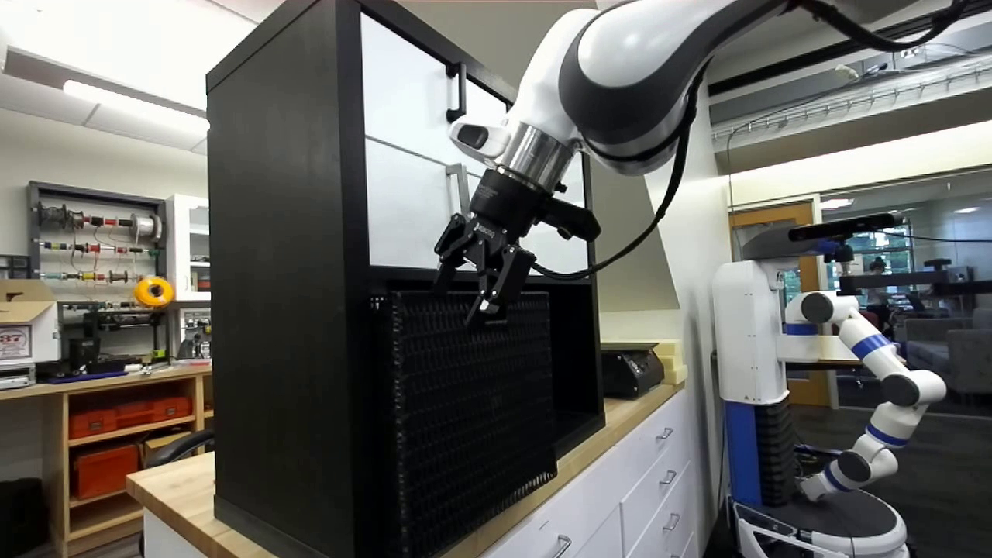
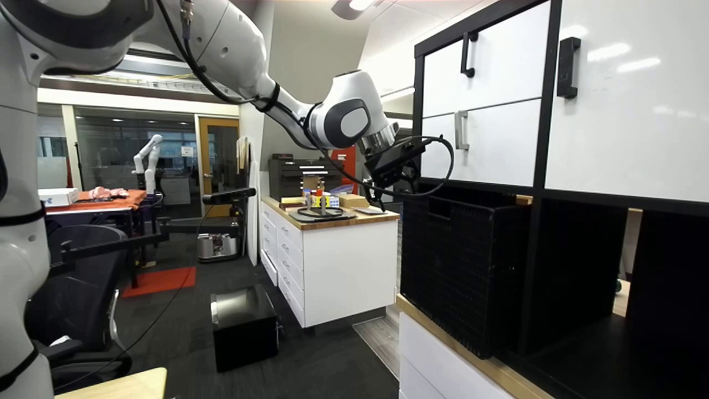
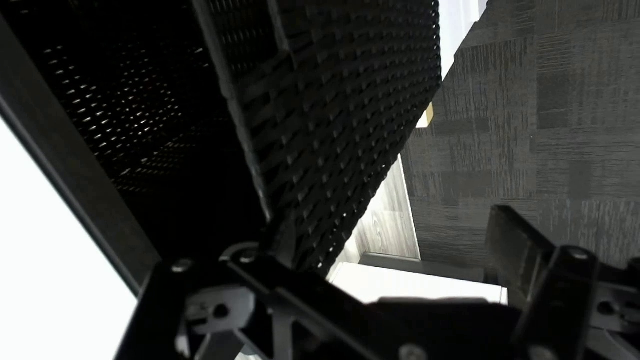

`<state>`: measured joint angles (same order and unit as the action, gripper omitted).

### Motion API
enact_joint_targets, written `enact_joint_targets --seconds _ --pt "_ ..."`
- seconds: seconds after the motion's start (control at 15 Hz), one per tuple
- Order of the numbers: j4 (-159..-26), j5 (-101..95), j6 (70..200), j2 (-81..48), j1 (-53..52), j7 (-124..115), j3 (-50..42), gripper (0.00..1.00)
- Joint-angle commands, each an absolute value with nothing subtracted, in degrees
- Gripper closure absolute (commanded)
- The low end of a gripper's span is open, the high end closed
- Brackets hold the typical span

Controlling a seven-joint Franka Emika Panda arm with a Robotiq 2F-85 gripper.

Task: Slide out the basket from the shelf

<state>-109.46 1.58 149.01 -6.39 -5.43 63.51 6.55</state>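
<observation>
The basket [image 1: 474, 403] is a black woven bin in a lower compartment of the shelf [image 1: 279, 271]. In both exterior views its front stands out past the shelf's front edge; its side wall and a handle slot show on the basket [image 2: 448, 260]. My gripper [image 1: 467, 301] is at the basket's top front rim, tilted downward, and also shows in an exterior view [image 2: 396, 195]. In the wrist view my gripper [image 3: 400, 227] has its fingers wide apart. One finger overlaps the rim of the basket [image 3: 350, 115]; the other is outside its front. Contact cannot be told.
White drawer fronts [image 2: 493, 147] with handles sit directly above the basket. A narrow wooden counter edge [image 2: 471, 354] runs below it, over white base cabinets [image 1: 573, 515]. An island cabinet [image 2: 349, 266] stands beyond. A black box [image 2: 243, 332] lies on the floor.
</observation>
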Motion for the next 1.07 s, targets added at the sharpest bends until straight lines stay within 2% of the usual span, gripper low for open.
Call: enact_joint_targets --seconds 0.0,1.0 --pt "-106.7 0.9 150.0 -10.2 -4.9 65.4 7.5 0.00" --pt "-97.5 -3.9 139.9 -11.3 -5.0 64.5 7.3 0.00"
